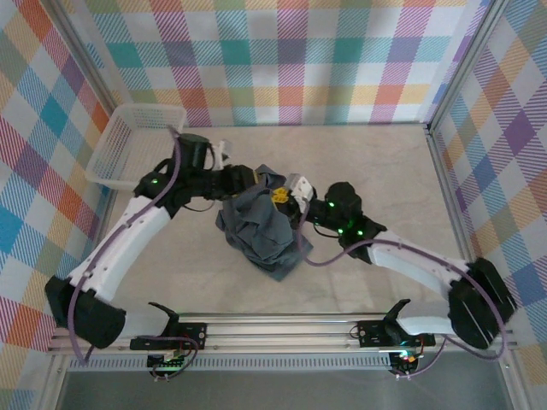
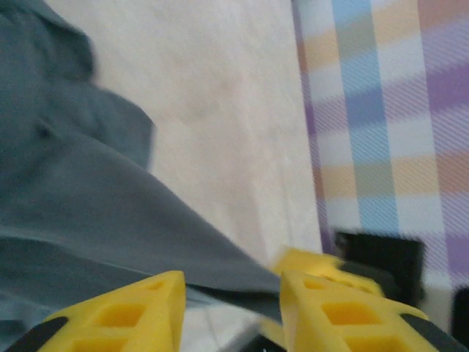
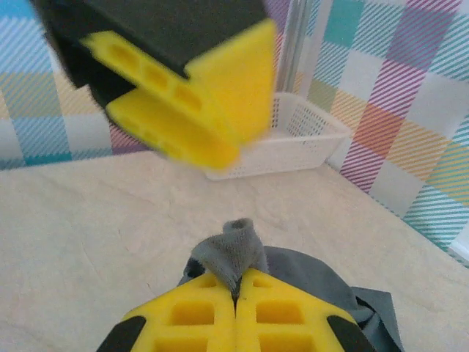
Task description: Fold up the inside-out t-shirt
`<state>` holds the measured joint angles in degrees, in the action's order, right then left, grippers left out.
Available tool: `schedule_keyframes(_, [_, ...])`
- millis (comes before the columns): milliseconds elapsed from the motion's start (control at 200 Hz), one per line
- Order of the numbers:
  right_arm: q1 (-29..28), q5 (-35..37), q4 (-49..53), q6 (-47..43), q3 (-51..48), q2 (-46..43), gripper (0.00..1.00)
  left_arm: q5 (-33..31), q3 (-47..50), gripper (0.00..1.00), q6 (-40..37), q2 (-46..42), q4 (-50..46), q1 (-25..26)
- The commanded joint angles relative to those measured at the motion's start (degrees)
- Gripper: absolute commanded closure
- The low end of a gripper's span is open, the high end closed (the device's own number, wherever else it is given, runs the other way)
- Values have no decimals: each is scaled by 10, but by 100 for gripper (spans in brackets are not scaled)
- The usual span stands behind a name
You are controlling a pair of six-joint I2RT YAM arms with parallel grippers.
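Pinching the wrinkled blue-grey cotton t-shirt (image 3: 236,253) tight in my right yellow claw (image 3: 236,284); my left yellow claw (image 2: 231,284) is open near it.

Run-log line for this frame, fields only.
t-shirt: bunched heap, not yet folded | right gripper: shut on a pinch of t-shirt | left gripper: open, at t-shirt edge

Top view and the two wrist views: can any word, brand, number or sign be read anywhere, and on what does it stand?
None can be read.
The t-shirt: plain, no print or label showing.
The basket: bare white lattice, no marking.
The arms: no lettering, just green lights.
The circuit boards at the near rail: any marking too small to read.
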<state>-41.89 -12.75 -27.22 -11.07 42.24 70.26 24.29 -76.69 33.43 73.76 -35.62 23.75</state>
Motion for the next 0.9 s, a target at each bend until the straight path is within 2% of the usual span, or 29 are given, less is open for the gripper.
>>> schedule_keyframes(0, [31, 41, -30, 95, -36, -106, 100, -157, 7, 59, -74, -28, -83, -37])
schedule_keyframes(105, [65, 122, 68, 142, -37, -182, 100, -221, 54, 60, -118, 7, -104, -74])
schedule_keyframes(250, [92, 215, 157, 194, -58, -259, 100, -167, 124, 60, -126, 88, -39, -128])
schedule_keyframes(385, [110, 205, 213, 235, -60, -279, 100, -113, 147, 57, -101, 160, 28, -144])
schedule_keyframes(510, [110, 168, 233, 245, -45, -262, 100, -120, 139, 53, -98, 228, 61, -148])
schedule_keyframes(700, [110, 128, 233, 248, -26, -228, 100, -28, 127, 49, -81, 305, 140, -150])
schedule_keyframes(760, [110, 119, 233, 250, -21, -218, 100, -30, 116, 52, -81, 329, 140, -150])
schedule_keyframes(790, [110, 113, 232, 251, -18, -214, 100, -32, 113, 59, -81, 334, 143, -150])
schedule_keyframes(870, [110, 103, 228, 258, -6, -208, 100, -36, 96, 97, -84, 325, 135, -155])
schedule_keyframes(895, [110, 106, 228, 259, 0, -208, 100, -37, 88, 100, -86, 313, 125, -158])
